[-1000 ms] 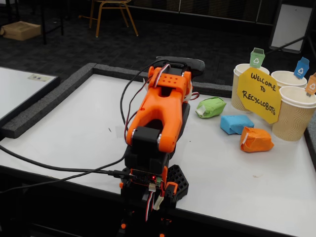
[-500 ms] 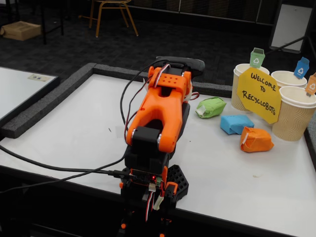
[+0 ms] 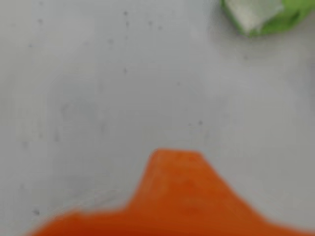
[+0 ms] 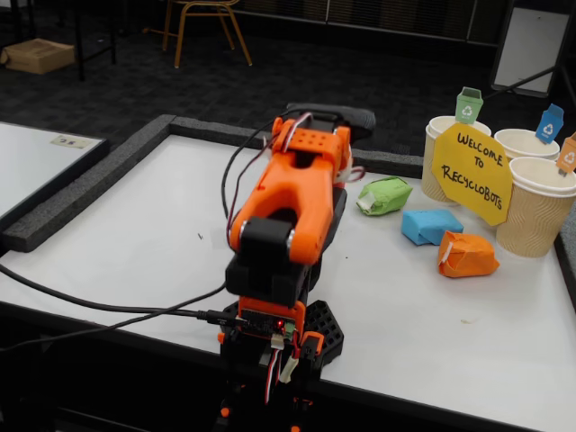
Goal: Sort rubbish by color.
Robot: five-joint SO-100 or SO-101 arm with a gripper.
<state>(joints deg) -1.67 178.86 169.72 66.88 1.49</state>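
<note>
Three lumps of rubbish lie untouched on the white table [image 4: 162, 225] in the fixed view: green lump [image 4: 384, 195], blue lump [image 4: 431, 226] and orange lump [image 4: 466, 255], strung in a diagonal line running toward 4 o'clock, all close in front of the ribbed paper cups [image 4: 537, 205] and the yellow octagonal sign [image 4: 472, 173]. Arm [image 4: 292, 193] is folded over its base, well apart from all three; gripper itself is hidden behind the arm body in this view. In the wrist view only an orange blurred gripper part [image 3: 177, 196] shows at 6 o'clock, so I cannot tell whether the jaws are apart or together. Green lump [image 3: 263, 14] sits at roughly 1 o'clock in the wrist view, cut by the frame's top edge, with bare table between it and the gripper. Judgement: green is the nearest piece, so the coming reach goes forward and to the right as the wrist camera shows it. Its long axis appears to run roughly left-right in the fixed view; grasp orientation cannot be confirmed yet. Sorting not yet begun.
</note>
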